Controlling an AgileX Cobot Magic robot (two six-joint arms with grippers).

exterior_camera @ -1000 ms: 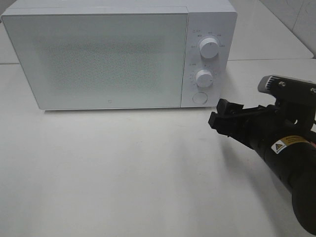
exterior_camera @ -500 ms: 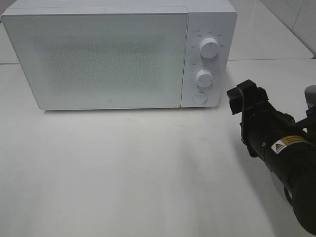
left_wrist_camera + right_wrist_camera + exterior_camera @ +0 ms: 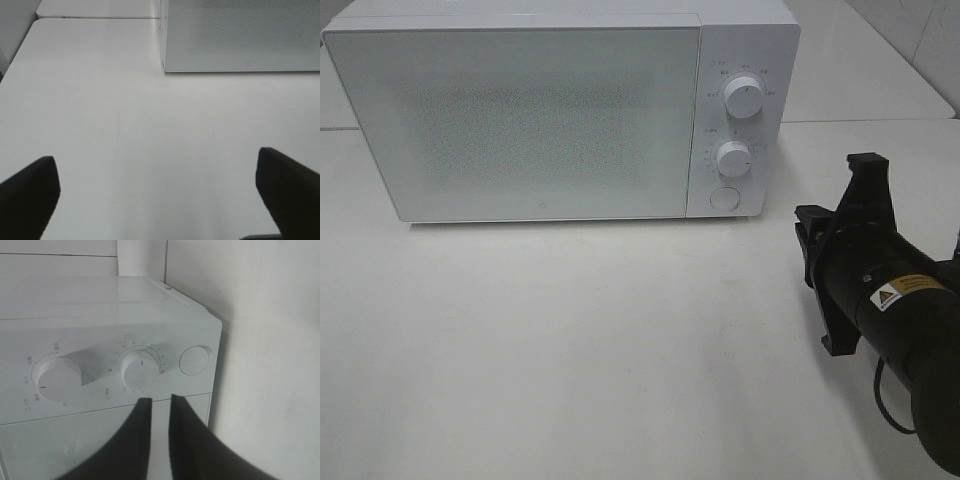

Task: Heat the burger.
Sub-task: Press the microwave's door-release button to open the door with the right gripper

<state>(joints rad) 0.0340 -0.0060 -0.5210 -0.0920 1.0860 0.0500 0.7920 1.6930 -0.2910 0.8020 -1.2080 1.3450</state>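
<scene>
Right pincer [image 3: 160, 398] (nearly closed) before microwave dial [image 3: 141, 370]

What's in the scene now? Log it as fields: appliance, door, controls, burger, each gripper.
appliance: white microwave on a white table
door: door shut
controls: upper knob, lower knob, round button below them
burger: not in view
left gripper: open, holding nothing
right gripper: nearly shut, empty, facing the control panel, apart from it
</scene>
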